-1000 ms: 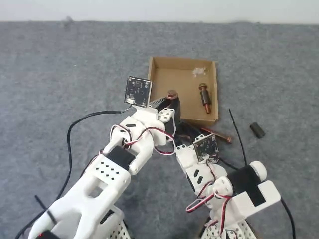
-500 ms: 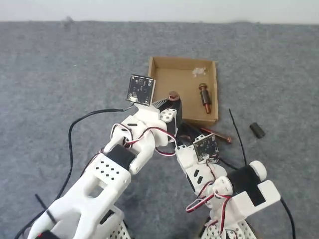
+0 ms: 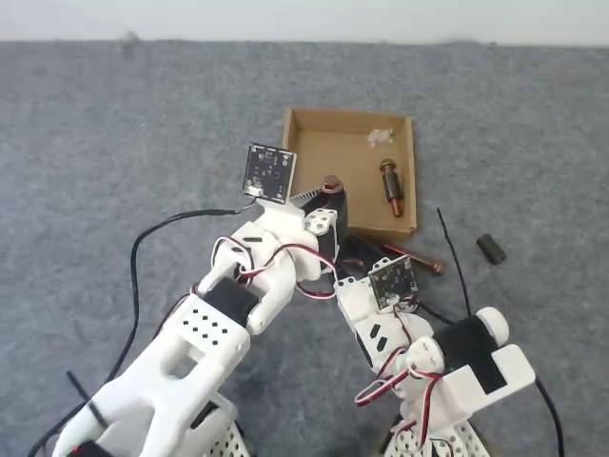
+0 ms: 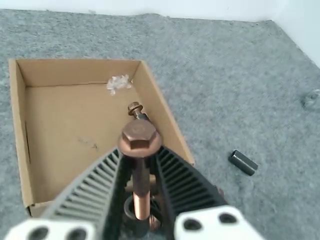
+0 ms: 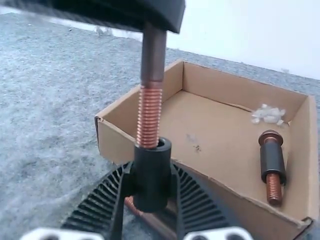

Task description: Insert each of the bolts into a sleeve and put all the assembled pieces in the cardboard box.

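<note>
Grey, carpet-like matting (image 3: pixel 114 143) covers the whole table and runs back to a plain white wall (image 3: pixel 285 19). A black cable (image 3: pixel 133 276) loops across the matting on the left of the high view. A thinner black wire (image 3: pixel 455 257) lies in a slight curve over on the right. Farther back sits a small crumpled white scrap (image 3: pixel 381 136) (tape or plastic, I can't tell which). A tiny pale speck (image 3: pixel 127 40) lies at the matting's far edge.

Assembled bolt (image 3: pixel 391 186) inside cardboard box (image 3: pixel 333 157); loose sleeve (image 3: pixel 491 248) right of it
</note>
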Controlling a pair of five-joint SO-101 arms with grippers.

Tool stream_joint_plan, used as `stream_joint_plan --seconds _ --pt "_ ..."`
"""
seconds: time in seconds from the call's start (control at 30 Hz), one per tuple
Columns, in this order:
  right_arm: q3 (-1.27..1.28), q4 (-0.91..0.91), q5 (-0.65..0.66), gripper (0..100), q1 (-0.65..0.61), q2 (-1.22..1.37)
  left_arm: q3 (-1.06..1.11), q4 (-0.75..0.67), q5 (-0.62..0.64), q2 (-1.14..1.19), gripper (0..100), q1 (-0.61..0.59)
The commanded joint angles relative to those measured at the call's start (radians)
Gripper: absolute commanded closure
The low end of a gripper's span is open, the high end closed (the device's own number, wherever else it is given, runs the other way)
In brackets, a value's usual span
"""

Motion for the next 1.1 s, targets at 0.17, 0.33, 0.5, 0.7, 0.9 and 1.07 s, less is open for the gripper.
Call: stream_joint_plan --seconds 0.17,0.33,0.5,0.7,0.9,1.07 --pt "0.025 -0.047 -0.005 99.2 0.064 -0.010 -0.031 -0.080 0.005 0.213 99 0.000" --pt "0.023 -0.068 -0.005 99.2 0.064 -0.002 -0.025 -0.069 -0.049 0.238 99 0.028" --pt "0.023 -0.067 -0.003 99.2 0.064 -0.002 -0.054 -0.038 -0.046 0.238 99 0.023" --pt "0.023 -0.070 -0.003 99.2 0.067 -0.002 -0.067 -0.041 -0.046 0.236 99 0.026" --pt "0.017 -0.068 -0.005 99.2 0.087 -0.002 -0.096 -0.037 -0.046 0.196 99 0.021" --pt "0.015 -0.074 -0.006 99.2 0.088 -0.002 -0.068 0.011 -0.046 0.074 99 0.040"
